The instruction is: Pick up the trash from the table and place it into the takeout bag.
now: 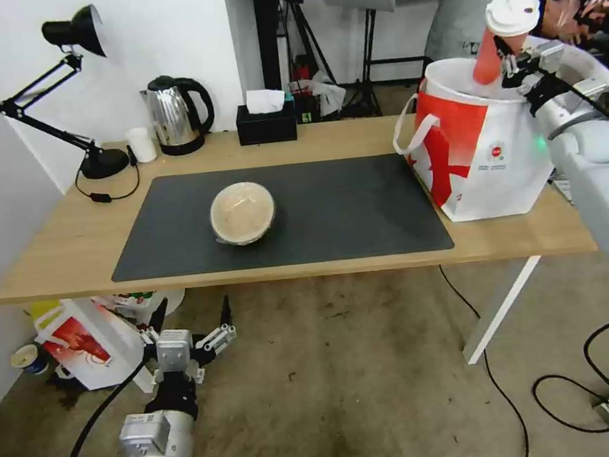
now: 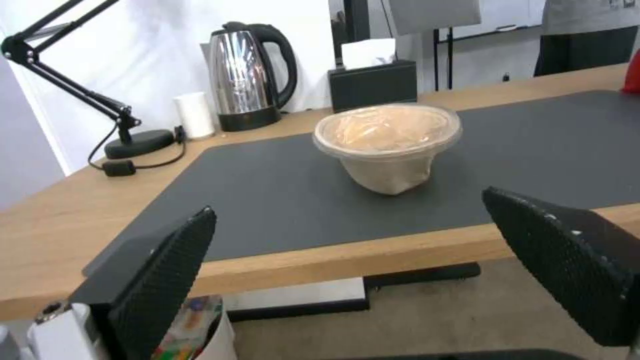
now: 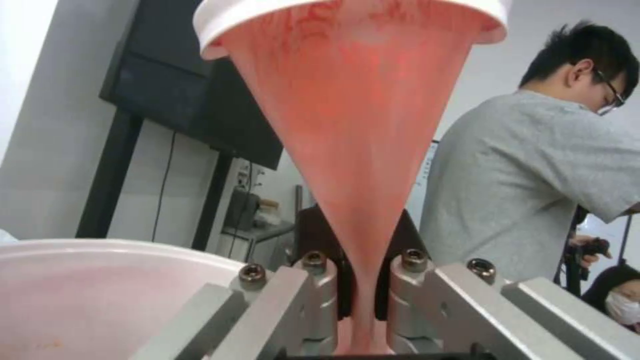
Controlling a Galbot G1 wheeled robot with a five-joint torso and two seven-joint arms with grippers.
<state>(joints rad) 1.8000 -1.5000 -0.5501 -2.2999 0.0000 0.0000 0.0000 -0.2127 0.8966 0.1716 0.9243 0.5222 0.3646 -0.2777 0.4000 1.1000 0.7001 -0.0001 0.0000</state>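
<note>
Right claw (image 1: 511, 65) pinches the cup (image 1: 504, 37) over the bag (image 1: 480, 147) just below it. Left claw (image 1: 191, 318) spread, low before the worktop (image 1: 69, 244); tan bowl (image 1: 243, 212) ahead on mat (image 1: 346, 210).

White wall (image 1: 149, 35) at far left; worn brown floor (image 1: 347, 368) with cables (image 1: 591, 373); tripod legs (image 1: 374, 56) far behind.
</note>
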